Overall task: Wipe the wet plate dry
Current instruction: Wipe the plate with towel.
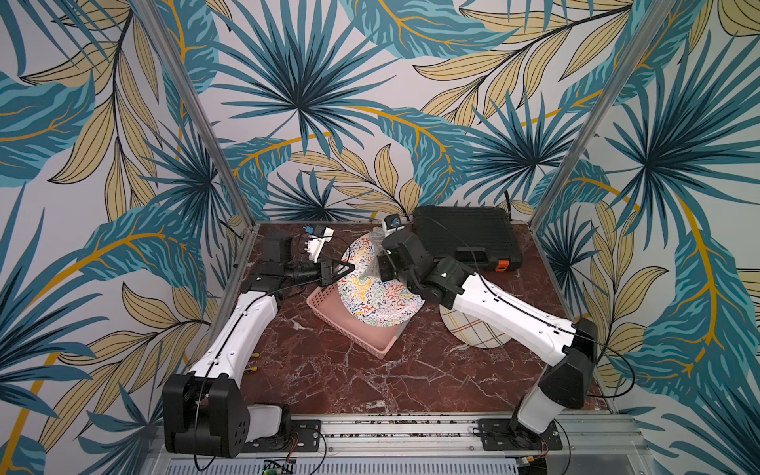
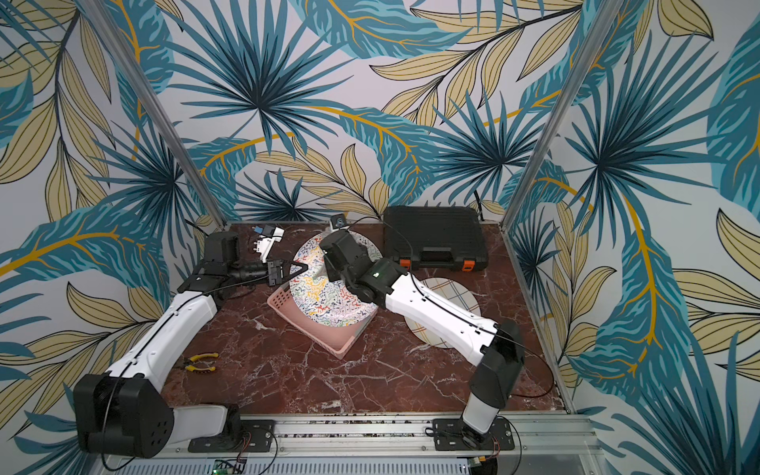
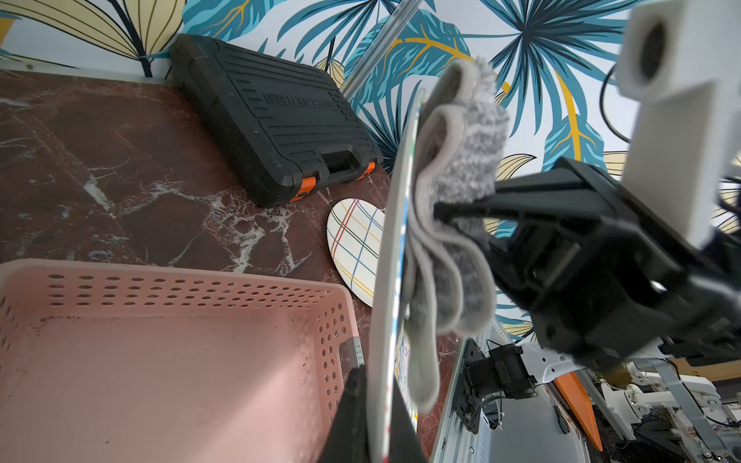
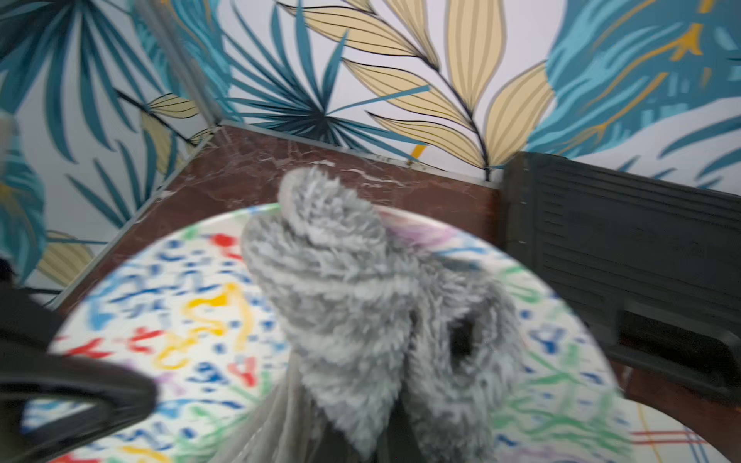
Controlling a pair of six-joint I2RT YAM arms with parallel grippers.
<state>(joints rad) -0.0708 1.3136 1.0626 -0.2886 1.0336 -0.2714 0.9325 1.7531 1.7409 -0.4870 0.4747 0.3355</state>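
Grey cloth (image 3: pixel 461 160) against plate (image 1: pixel 372 298), right claw (image 3: pixel 445 209) gripping.

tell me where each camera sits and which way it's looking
Top views: high over the near edge, looking down and back at the table; left arm and right arm show whole, left gripper on the colourful plate.
Left wrist: on the left arm, looking along the plate's edge over pink basket to black case; own fingers clamp the rim, right gripper holds grey cloth against it.
Right wrist: on the right arm, facing the plate's face; cloth fills the middle, left gripper blurred nearby.
Shared: both wrist views show plate, cloth, case.
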